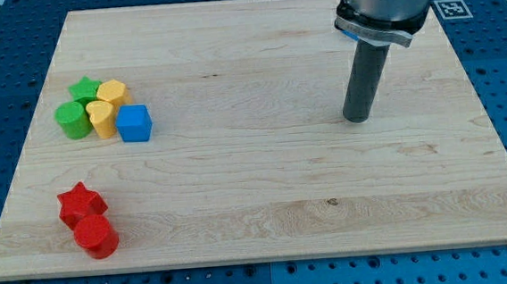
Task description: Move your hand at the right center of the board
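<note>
A pale wooden board [267, 204] lies on a blue perforated table [0, 97]. My tip [356, 118] rests on bare wood in the upper right of the frame, well apart from every block; it is a plain rod with nothing to open or close. Seven blocks sit at the frame's left. Upper left, touching in a cluster: a green star [83, 88], a green cylinder [72, 120], two yellow blocks [112, 92] [102, 118] of what may be rounded or heart shape, and a blue cube [134, 123]. Lower left: a red star [81, 204] touching a red cylinder [96, 236].

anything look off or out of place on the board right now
Nothing stands out. The green star, green block, two yellow blocks and blue cube sit clustered at the view's left, the red star and red block below them. My tip stands far right of them.
</note>
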You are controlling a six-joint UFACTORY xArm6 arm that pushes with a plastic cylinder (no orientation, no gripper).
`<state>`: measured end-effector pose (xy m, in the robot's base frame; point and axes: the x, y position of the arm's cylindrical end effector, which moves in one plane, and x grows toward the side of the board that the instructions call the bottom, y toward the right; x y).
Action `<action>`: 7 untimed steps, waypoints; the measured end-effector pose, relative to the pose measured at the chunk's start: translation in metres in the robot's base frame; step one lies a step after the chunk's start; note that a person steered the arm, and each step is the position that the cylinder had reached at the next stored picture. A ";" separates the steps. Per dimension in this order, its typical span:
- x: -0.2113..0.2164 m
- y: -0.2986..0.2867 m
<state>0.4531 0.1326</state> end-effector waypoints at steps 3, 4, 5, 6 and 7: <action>0.000 0.021; 0.000 0.038; 0.000 0.049; 0.000 0.054; 0.000 0.058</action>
<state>0.4527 0.1903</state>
